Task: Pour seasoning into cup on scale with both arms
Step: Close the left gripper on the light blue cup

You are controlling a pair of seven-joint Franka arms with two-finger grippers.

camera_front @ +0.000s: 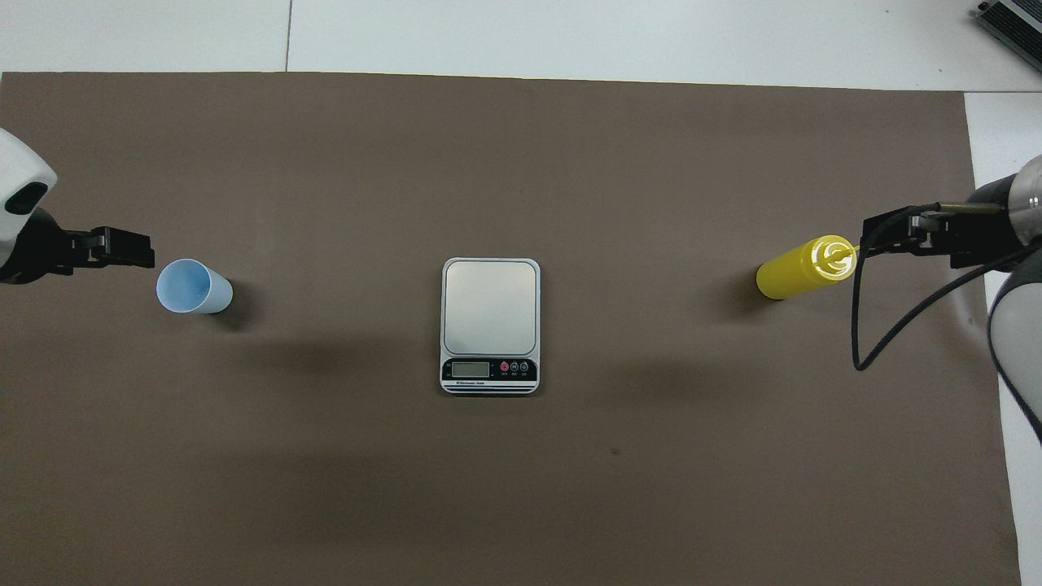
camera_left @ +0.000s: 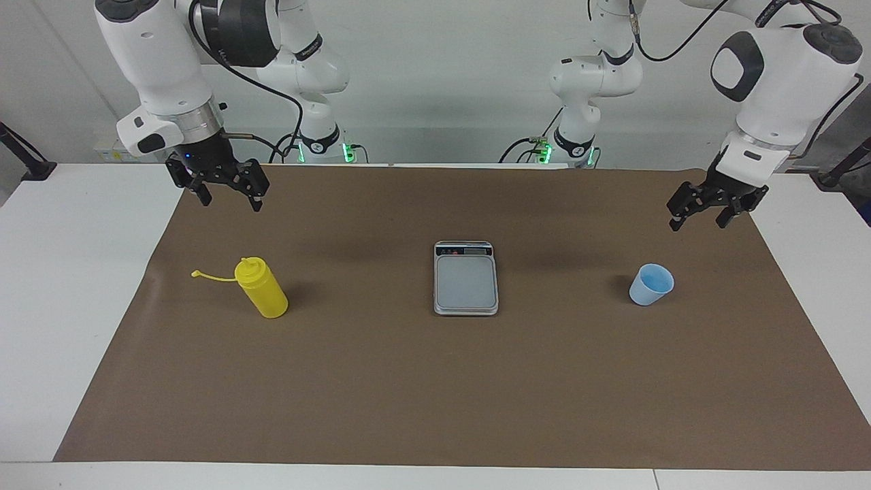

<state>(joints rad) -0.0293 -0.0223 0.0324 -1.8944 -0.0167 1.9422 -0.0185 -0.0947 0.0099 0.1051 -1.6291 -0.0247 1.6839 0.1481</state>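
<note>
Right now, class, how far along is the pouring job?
Nothing is done: the silver-grey digital scale is bare. The light blue plastic cup and yellow squeeze bottle stand untouched on the brown mat. Left end effector and right end effector hover open. Everything remains.

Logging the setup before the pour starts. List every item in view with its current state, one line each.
Yellow bottle: upright on the mat, cap off on its strap, not held.
Blue cup: upright on the mat, empty, not on the scale.
Scale: flat at the mat's middle, nothing on it.
Left gripper: raised above the mat near the cup, jaws open.
Right gripper: raised above the mat near the bottle, jaws open.
</note>
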